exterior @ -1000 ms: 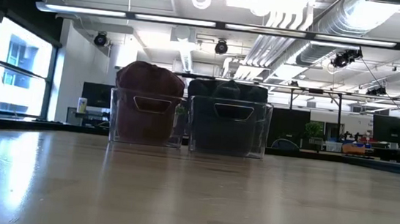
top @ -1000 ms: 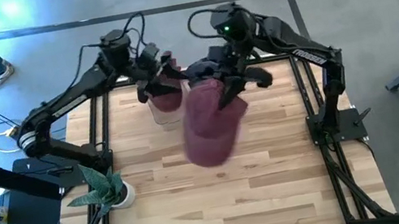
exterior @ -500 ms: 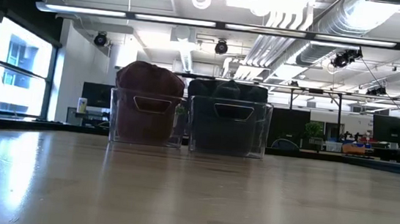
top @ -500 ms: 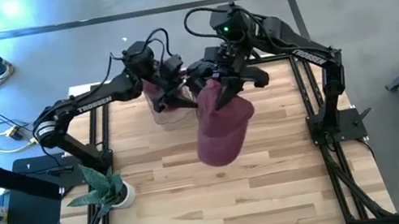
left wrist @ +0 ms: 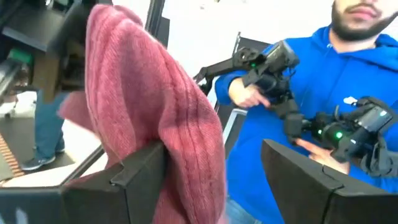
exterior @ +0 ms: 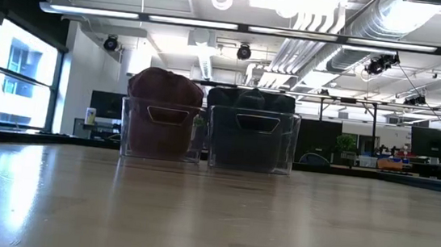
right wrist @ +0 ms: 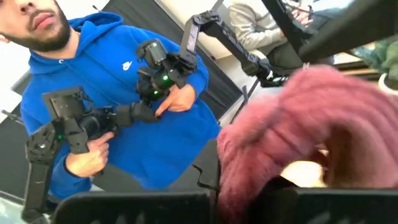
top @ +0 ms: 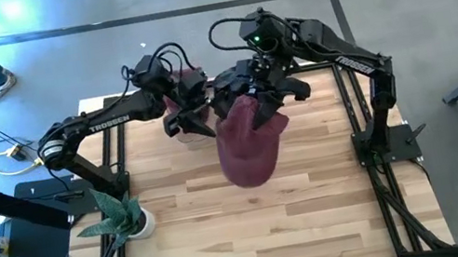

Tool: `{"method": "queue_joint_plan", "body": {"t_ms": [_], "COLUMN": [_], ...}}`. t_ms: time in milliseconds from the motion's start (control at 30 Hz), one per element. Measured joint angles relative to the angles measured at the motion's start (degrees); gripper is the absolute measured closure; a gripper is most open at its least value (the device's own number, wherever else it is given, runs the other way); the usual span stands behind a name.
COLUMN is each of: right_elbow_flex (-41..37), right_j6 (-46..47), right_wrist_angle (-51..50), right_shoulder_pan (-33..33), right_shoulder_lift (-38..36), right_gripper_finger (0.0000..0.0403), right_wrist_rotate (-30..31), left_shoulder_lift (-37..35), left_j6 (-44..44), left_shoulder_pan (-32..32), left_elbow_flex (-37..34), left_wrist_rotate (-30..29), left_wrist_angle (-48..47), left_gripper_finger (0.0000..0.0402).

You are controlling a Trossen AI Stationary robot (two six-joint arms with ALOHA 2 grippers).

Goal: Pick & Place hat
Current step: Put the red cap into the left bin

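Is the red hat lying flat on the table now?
No. In the high view the red hat hangs above the table, held up by the right hand, and the low view shows no hat there.

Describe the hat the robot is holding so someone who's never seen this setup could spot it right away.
Look at the wooden table from above: two dark arms meet over its far half. Hanging from the right gripper, with the left gripper close beside it, is the hat, a dark red baseball cap. It is the only hat in the air; the others sit in clear bins.
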Motion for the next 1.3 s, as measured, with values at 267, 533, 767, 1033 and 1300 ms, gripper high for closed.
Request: {"method": "queue_joint_plan", "body": {"t_ms": [267, 533, 767, 1033, 1300], "right_elbow_flex": [0.00, -0.07, -0.04, 0.02, 0.02], "right_j6": [0.16, -0.23, -2.78, -6.23, -7.66], "right_wrist_angle": [5.91, 5.36, -1.17, -9.35, -10.33], "right_shoulder_pan": [1.93, 1.72, -0.35, -1.39, -0.42], "right_shoulder_lift": [-1.31, -1.05, -1.41, -2.58, -3.63], "right_gripper_finger": [0.0402, 0.0402, 0.0402, 0.0402, 0.0398], "right_wrist_rotate": [0.21, 0.64, 3.70, 7.38, 7.85], "left_shoulder_lift": [1.83, 6.40, 6.34, 4.17, 3.27], "left_j6": [-0.32, -0.13, -0.68, -8.58, -9.79], "left_shoulder_pan": [-0.22, -0.07, -2.21, -1.16, 0.77], "left_elbow_flex": [0.13, 0.00, 0.00, 0.15, 0.09], "left_wrist_rotate": [-7.81, -7.81, -3.79, -2.39, -2.07], "left_wrist_angle": [-0.64, -3.82, 3.82, 13.12, 12.62], "left_gripper_finger": [0.0147, 0.0147, 0.0147, 0.0147, 0.0147]}}
